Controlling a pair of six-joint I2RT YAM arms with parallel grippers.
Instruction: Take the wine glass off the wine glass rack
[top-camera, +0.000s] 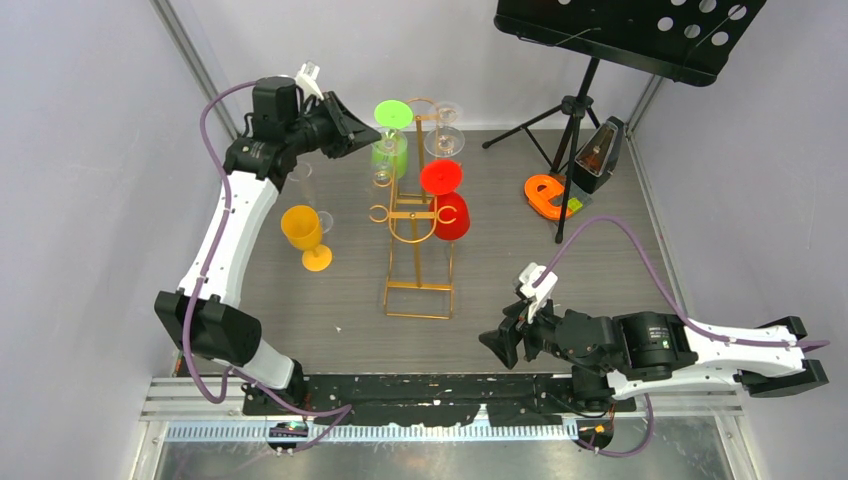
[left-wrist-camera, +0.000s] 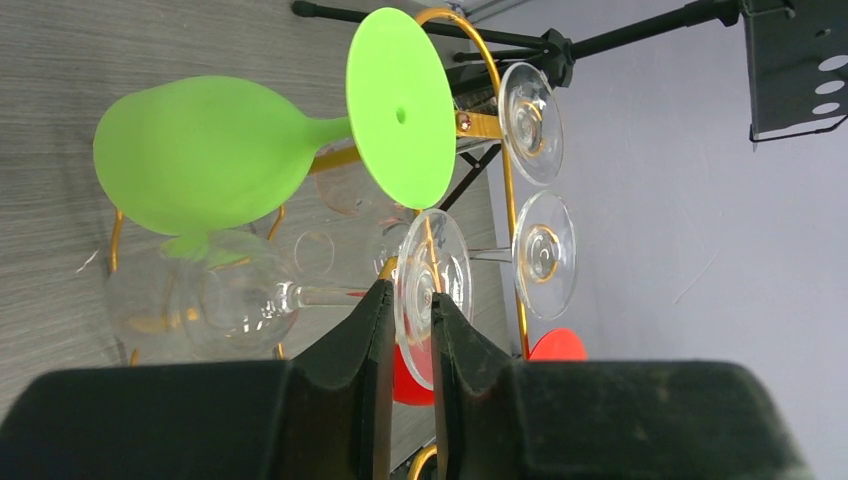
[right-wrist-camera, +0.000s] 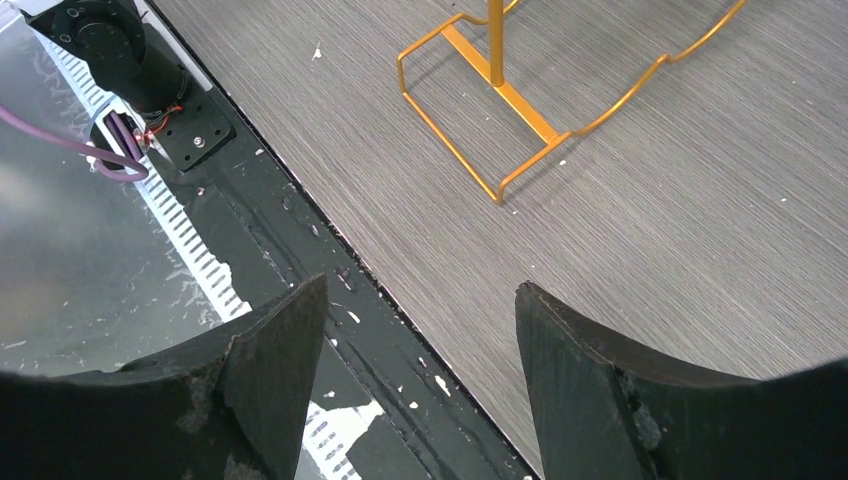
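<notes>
So the grab step is pretty much where this is at. The left gripper (left-wrist-camera: 412, 295) is up at the left side of the wine glass rack (right-wrist-camera: 520, 103), and its jaws are nearly closed around the foot of a clear wine glass (left-wrist-camera: 225, 305). Black fingers sit on either side of the disc with barely any gap. That glass is on the rack, hanging from a gold loop with its stem running out sideways in the wrist view, right beside the green glass (left-wrist-camera: 200, 155).

The right gripper (right-wrist-camera: 420, 290) hovers well above the near edge of the table with its jaws spread wide and nothing between them, well apart from the rack.

Next move, I'd guess: slide the foot out along the hook's opening rather than yanking straight back, since the wire looks like it wraps the stem. The foot is thin and slick, so the pinch probably needs to be solid first. I'd also watch the green one — it's close enough to get bumped. The rack looks light, so dragging could tip it.
</notes>
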